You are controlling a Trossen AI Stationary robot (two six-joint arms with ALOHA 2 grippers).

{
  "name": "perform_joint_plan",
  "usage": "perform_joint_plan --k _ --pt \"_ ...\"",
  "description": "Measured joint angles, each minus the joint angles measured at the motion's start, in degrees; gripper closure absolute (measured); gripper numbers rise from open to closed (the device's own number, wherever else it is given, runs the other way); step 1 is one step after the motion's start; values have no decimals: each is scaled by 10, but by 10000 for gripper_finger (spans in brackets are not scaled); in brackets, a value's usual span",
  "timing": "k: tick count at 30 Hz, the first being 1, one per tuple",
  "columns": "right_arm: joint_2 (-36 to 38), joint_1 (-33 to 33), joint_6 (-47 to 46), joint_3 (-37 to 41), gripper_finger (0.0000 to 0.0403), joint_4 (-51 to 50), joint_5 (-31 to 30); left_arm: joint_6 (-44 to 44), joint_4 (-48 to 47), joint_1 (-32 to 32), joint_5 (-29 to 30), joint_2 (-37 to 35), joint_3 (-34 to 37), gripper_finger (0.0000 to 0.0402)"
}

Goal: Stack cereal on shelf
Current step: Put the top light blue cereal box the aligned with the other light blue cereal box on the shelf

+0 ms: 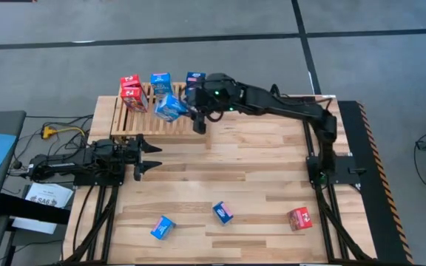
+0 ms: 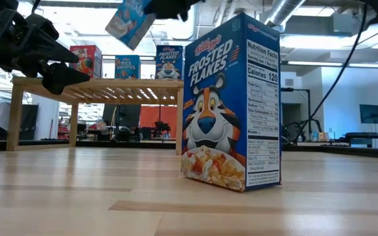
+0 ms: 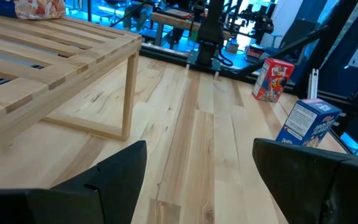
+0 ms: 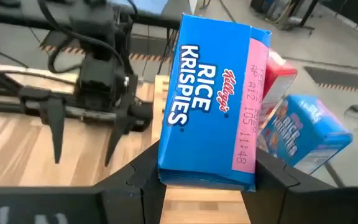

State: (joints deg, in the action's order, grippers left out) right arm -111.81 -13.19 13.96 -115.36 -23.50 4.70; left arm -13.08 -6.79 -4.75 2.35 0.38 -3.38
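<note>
The shelf (image 1: pixel 135 122) is a slatted light-wood rack at the table's far left. On it stand two red cereal boxes (image 1: pixel 129 90) and two blue ones (image 1: pixel 160 83) (image 1: pixel 195 80). My right gripper (image 1: pixel 186 110) is shut on a blue Rice Krispies box (image 4: pixel 210 106), held tilted above the shelf's right part (image 2: pixel 130 19). My left gripper (image 1: pixel 150 155) waits open near the table's left edge, just in front of the shelf, with nothing between its fingers (image 3: pixel 117 174). My right gripper pinches the Rice Krispies box between its two fingers (image 4: pixel 138 180), which sit on two opposite sides, neither of them the pink-printed side (image 4: pixel 247 162). The fingers reach in from the table's right, slanting slightly down. The box is lifted clear, tilted, its printed top end toward the wrist camera.
Three more boxes stand on the tabletop near the front edge: two blue (image 1: pixel 163 227) (image 1: pixel 222 212) and one red (image 1: pixel 299 219). A Frosted Flakes box (image 2: pixel 231 105) fills the middle of the low view. Bare planks lie between the shelf and these boxes.
</note>
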Motion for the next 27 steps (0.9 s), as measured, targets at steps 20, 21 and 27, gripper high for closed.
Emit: perform_joint_plan --k 20,21,27 --pt "-66 -26 13 -1 211 -18 18 0 0 0 0 0 0 118" --pt "-66 -26 13 -1 211 -19 18 0 0 0 0 0 0 118" --pt "-66 -26 17 -1 210 -19 18 0 0 0 0 0 0 118"
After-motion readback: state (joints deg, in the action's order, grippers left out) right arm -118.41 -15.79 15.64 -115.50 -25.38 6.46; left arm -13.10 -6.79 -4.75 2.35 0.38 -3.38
